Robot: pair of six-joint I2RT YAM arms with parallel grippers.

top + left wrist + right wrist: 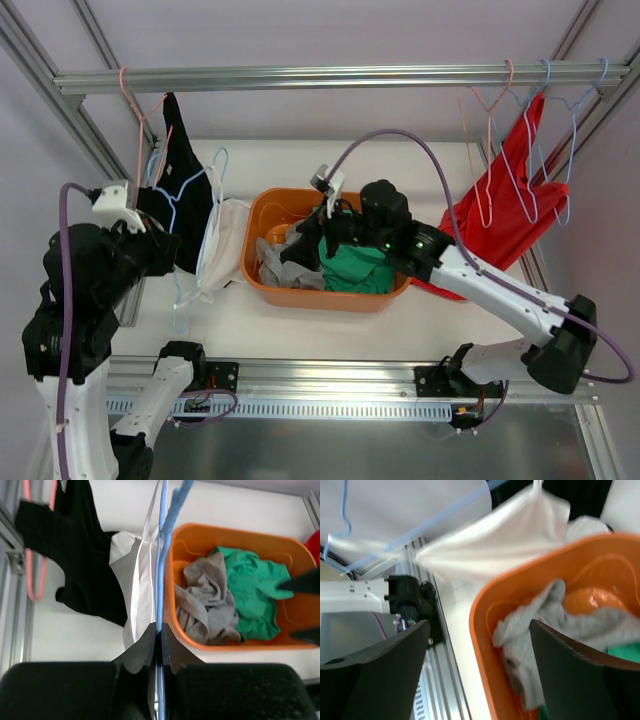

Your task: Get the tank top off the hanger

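The white tank top [136,597] hangs on a light-blue hanger [161,565] at the left side of the table, its cloth draped between a black garment [80,550] and the left outer wall of an orange tub [172,585], which it appears to touch. The left gripper [160,630] is clamped tight on the thin blue wire of the hanger, jaws pressed together with the wire running straight up between them. The right gripper [480,625] hangs over the left end of the tub with its jaws spread wide and nothing between them. A crumpled gray garment [207,600] lies just below it. In the right wrist view, which is blurred, the white cloth is pulled taut above the tub's rim. A green garment [255,595] fills the tub's right half beside the gray one. The black garment hangs by a pink hanger [34,575] from the overhead metal rail [320,77]. At the rail's far right end a red garment [500,210] hangs among several more wire hangers. Bare white tabletop shows in front of the tub, up to the near frame edge, and behind it toward the back wall. The tight spot is on the left, where the tank top, the black garment and the frame post crowd together.
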